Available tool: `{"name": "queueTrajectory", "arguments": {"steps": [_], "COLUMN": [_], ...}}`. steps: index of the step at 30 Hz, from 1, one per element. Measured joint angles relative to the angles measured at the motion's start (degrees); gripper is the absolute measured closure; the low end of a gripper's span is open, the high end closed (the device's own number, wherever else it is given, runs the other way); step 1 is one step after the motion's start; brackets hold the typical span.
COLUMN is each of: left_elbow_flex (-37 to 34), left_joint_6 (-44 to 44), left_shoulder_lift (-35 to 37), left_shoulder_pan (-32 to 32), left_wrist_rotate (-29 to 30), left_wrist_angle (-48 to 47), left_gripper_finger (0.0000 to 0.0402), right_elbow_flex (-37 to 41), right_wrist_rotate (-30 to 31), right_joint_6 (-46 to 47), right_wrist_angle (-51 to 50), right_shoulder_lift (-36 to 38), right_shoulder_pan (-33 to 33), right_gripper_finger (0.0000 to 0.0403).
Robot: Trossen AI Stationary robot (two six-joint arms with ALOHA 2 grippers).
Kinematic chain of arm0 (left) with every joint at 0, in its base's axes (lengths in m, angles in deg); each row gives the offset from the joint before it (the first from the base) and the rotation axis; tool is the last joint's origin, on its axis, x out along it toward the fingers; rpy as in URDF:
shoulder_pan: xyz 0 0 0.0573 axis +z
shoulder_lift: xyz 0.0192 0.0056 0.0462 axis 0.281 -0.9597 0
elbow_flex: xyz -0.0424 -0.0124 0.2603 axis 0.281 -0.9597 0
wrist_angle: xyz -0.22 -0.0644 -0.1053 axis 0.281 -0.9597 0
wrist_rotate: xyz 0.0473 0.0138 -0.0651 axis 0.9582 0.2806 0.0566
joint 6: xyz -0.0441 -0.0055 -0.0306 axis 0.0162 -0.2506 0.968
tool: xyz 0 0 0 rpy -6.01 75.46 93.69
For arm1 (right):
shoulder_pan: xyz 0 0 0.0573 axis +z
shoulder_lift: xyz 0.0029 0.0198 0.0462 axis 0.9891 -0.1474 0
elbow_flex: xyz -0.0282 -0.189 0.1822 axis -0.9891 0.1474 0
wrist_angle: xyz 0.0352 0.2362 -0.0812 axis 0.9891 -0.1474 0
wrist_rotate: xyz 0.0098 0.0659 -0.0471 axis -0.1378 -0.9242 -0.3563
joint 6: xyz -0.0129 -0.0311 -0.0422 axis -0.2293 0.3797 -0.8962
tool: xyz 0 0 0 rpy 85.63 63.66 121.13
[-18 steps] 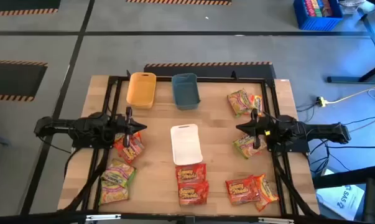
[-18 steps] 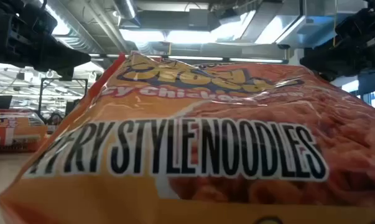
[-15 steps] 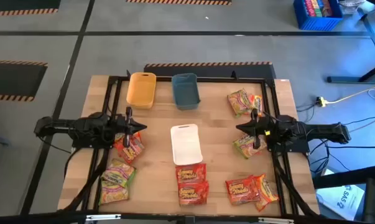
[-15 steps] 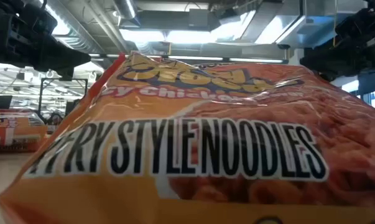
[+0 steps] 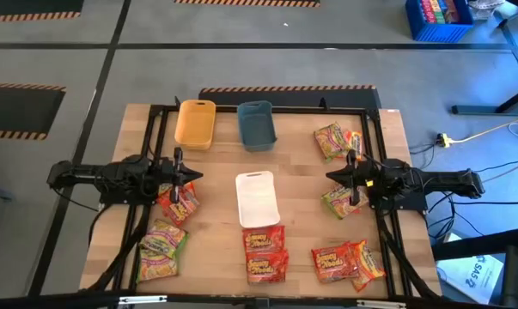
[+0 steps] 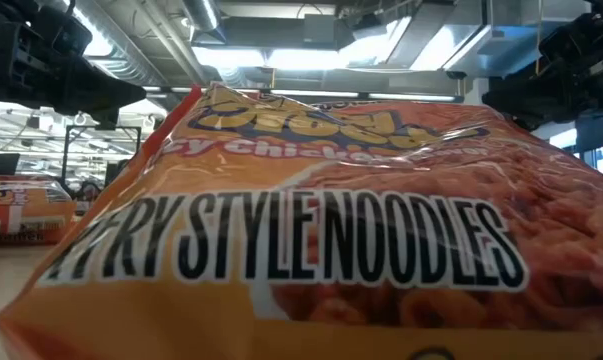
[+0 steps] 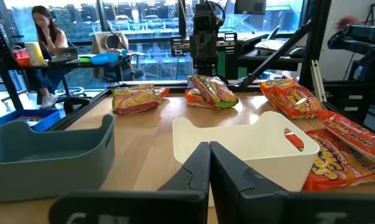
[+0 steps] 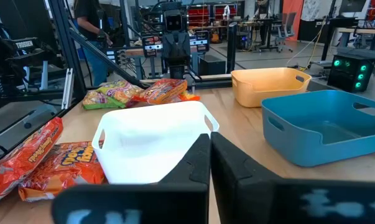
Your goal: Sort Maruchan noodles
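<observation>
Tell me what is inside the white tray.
The white tray looks empty: the right wrist view shows only bare white floor and walls. The strip of floor behind its near wall is hidden there, though the high view shows nothing in it either.

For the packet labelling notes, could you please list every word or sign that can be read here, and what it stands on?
"FRY STYLE NOODLES": orange noodle packet filling the low view; the word before it is cut off.
"Chick...": same packet, upper line, partly legible; the yellow brand word above it is blurred.
Print on the other noodle packets, high and wrist views: too small to read.
White sheet on the floor: lettering unreadable.
Yellow tray, blue tray, white tray: no text.
</observation>
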Motion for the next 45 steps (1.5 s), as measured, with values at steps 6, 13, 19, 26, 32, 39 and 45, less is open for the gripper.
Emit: {"name": "queueTrajectory", "arguments": {"steps": [6,13,19,26,32,39,45], "left_elbow_flex": [0.0,0.0,0.0,0.0,0.0,0.1,0.1], "left_joint_6": [0.0,0.0,0.0,0.0,0.1,3.2,1.4], "left_shoulder_lift": [0.0,0.0,0.0,0.0,0.0,0.0,-0.1], "left_shoulder_pan": [0.0,0.0,0.0,0.0,0.0,0.0,0.0], "left_wrist_rotate": [0.0,0.0,0.0,2.2,3.9,3.8,6.3], "left_wrist_angle": [0.0,0.0,0.0,0.4,2.5,13.4,15.7], "left_gripper_finger": [0.0401,0.0401,0.0401,0.0401,0.0401,0.0401,0.0401], "right_elbow_flex": [0.0,0.0,0.0,0.0,0.1,0.1,0.1], "right_wrist_rotate": [0.0,0.0,0.0,0.0,0.0,0.0,0.5], "right_joint_6": [0.0,0.0,0.0,0.0,0.0,2.9,6.4], "right_wrist_angle": [0.0,0.0,0.0,0.0,2.0,5.8,10.5], "right_shoulder_lift": [0.0,0.0,0.0,0.0,0.0,0.0,0.0], "right_shoulder_pan": [0.0,0.0,0.0,0.0,0.0,0.0,0.0], "right_gripper_finger": [0.0402,0.0402,0.0402,0.0402,0.0402,0.0402,0.0402]}}
